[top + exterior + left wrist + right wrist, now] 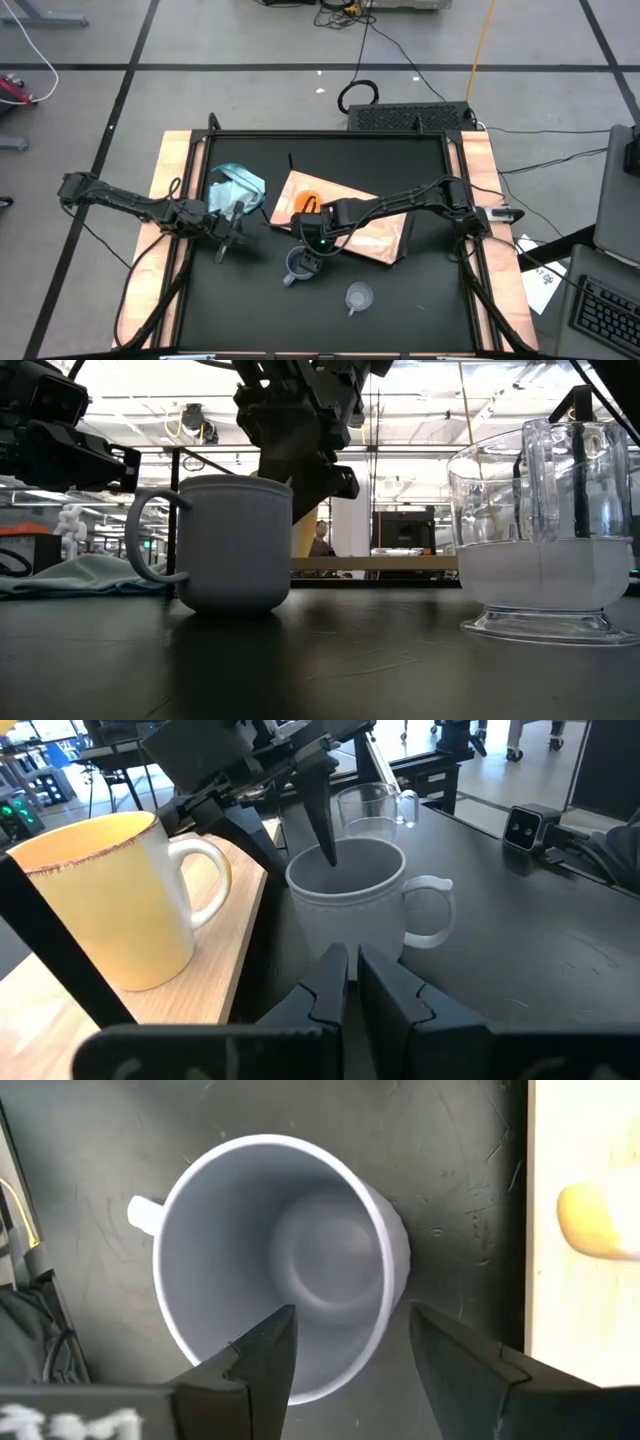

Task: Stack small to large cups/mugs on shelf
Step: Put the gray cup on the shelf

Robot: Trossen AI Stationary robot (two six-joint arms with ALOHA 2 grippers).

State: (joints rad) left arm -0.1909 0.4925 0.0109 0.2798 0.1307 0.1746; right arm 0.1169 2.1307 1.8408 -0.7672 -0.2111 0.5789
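Hovering over the grey mug [285, 1270] on the black counter [400, 300], the right pincer [350, 1345] is gaping wide; the left pincer [352, 982] is sitting pinched narrow beside the shelf [385, 238].

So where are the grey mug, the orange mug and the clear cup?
grey mug [235, 545]: low view, its side wall.
orange mug [110, 900]: left wrist view, its outer wall.
clear cup [359, 296]: high view, its rim.

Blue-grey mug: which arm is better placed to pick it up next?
Right. The right gripper hangs directly above the blue-grey mug, fingers open, one over the bowl and one outside its wall. The left gripper sits off beside the teal cloth, fingers shut.
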